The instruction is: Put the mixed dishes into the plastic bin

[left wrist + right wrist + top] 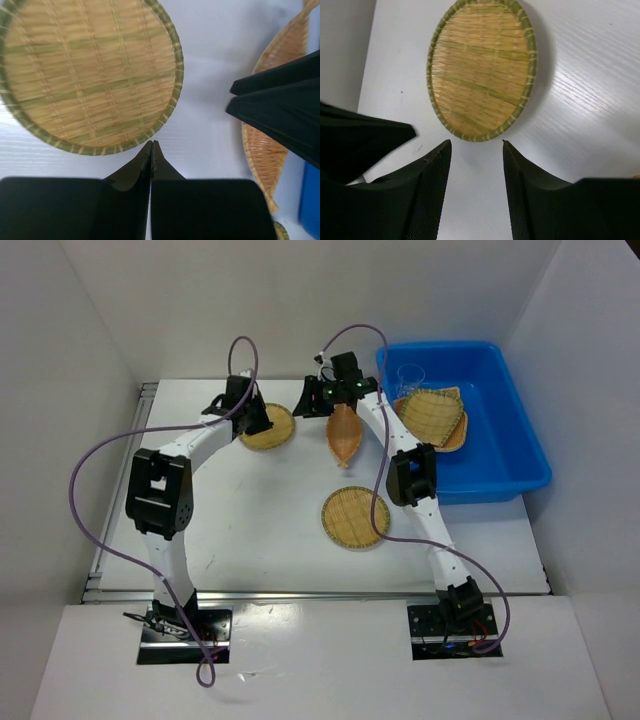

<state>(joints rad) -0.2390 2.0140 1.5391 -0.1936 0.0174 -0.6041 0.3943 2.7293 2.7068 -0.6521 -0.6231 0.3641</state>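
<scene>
From my overhead camera, the large bright blue rectangular plastic bin sits at the far right of the white table, holding a stack of tan woven-bamboo trays and a small clear plastic cup at its far end. Three dishes lie out on the table: a far round green-rimmed bamboo tray, a pointed leaf-shaped tan bamboo tray just right of it, and a near round green-rimmed bamboo tray well apart toward the arms. My left gripper hangs over the far round tray's left side; my right gripper hovers between that tray and the leaf. On the left wrist camera, the left gripper has its fingertips pressed together on nothing, just off the rim of the far round tray, with the leaf-shaped tray to the right and a sliver of the bin at the corner. On the right wrist camera, the right gripper is spread apart and empty, with the far round tray just beyond its tips
</scene>
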